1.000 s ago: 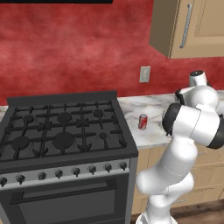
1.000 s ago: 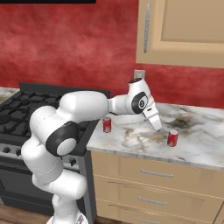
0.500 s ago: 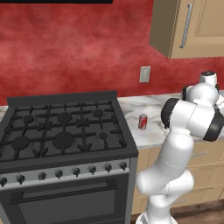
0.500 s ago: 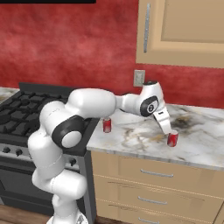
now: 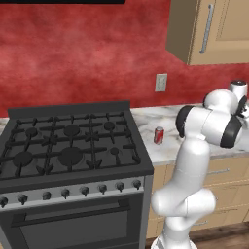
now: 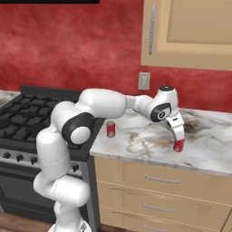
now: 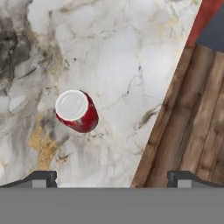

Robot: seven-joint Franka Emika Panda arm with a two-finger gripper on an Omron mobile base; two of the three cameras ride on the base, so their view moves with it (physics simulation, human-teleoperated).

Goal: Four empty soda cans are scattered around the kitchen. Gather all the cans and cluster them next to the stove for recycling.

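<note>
the gripper [image 6: 178,138] hangs with fingers spread wide, holding nothing, just above an upright red soda can [image 6: 178,145] on the marble counter [image 6: 208,149]. the hand view shows that can's silver top [image 7: 71,105]. the left base view shows another red can [image 5: 158,135] beside the stove [image 5: 68,155].

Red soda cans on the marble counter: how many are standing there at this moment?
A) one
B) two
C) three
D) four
B: the right base view shows one red can standing near the stove and a second red can further along the counter, just beneath the open gripper.
</note>
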